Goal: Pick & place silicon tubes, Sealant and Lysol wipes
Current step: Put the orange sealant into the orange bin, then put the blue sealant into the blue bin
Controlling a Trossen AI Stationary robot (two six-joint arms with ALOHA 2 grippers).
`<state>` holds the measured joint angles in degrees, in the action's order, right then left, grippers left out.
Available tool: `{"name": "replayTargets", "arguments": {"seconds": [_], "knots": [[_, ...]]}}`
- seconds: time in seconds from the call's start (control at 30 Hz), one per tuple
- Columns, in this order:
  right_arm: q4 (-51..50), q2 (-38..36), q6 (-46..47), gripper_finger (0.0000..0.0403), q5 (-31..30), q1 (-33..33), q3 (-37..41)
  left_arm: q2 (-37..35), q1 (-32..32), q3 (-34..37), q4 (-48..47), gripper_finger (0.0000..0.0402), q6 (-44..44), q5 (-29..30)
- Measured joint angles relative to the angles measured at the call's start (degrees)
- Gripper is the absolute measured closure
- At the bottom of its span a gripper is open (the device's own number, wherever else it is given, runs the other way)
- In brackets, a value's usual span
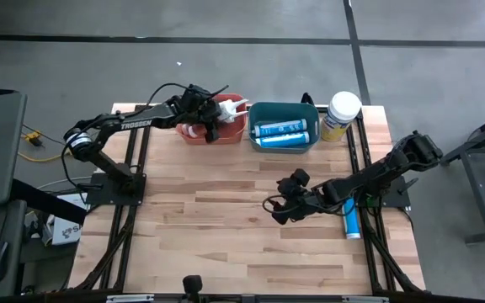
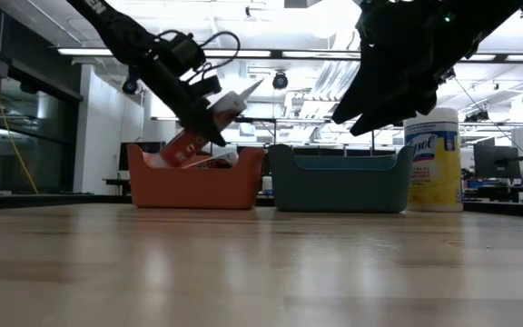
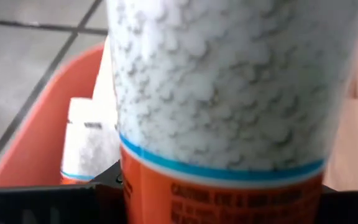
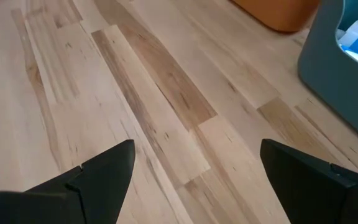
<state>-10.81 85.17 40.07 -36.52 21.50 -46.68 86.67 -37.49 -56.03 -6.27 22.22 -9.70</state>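
Note:
My left gripper (image 1: pixel 211 118) is shut on a white and orange sealant tube (image 2: pixel 216 113) over the orange bin (image 1: pixel 194 133) at the table's far side. The tube fills the left wrist view (image 3: pixel 229 93). Another white tube (image 3: pixel 86 143) lies in that bin. The teal bin (image 1: pixel 283 126) holds blue silicone tubes (image 1: pixel 283 131). The Lysol wipes canister (image 1: pixel 341 114) stands upright on the table to the right of the teal bin. One blue tube (image 1: pixel 354 220) lies at the table's right edge. My right gripper (image 1: pixel 280 206) is open and empty over the middle of the table (image 4: pixel 194 168). My left gripper pinches the sealant tube's body (image 2: pixel 209 107) between its two fingers, coming down at a slant from the table's left. The tube is tilted, its nozzle (image 2: pixel 251 89) up toward the right and its orange rear end (image 2: pixel 182 145) down at the bin's rim. Whether that end rests inside, I cannot tell.
The two bins stand side by side along the far edge, the orange one (image 2: pixel 193 177) left of the teal one (image 2: pixel 339 180), with the canister (image 2: pixel 432 159) at the far right. Bare wooden tabletop (image 1: pixel 226 227) stretches from the bins to the near edge.

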Motion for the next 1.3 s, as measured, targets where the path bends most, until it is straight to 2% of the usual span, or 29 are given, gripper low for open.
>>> {"name": "replayTargets", "arguments": {"seconds": [0.43,0.8,1.0,1.07,1.3], "knots": [[-0.04,0.0,0.01,0.0061,-0.07,0.0,0.0,1.81,0.0,0.0,-4.23,0.0239,2.15,3.93],[-0.04,0.0,0.28,0.0061,-0.07,0.0,-0.02,1.73,0.02,-0.02,-6.83,0.0238,3.5,4.09],[-0.05,0.0,0.42,0.0061,0.01,0.0,-0.02,1.71,0.06,-0.02,-7.41,0.0145,3.0,5.2],[-0.04,0.0,0.42,0.0061,0.01,0.0,-0.02,1.71,0.06,0.0,-7.63,0.0126,2.86,5.46],[-0.04,0.0,0.44,0.0061,0.05,0.0,-0.02,1.71,0.04,0.0,-7.36,0.011,2.84,6.62]]}}
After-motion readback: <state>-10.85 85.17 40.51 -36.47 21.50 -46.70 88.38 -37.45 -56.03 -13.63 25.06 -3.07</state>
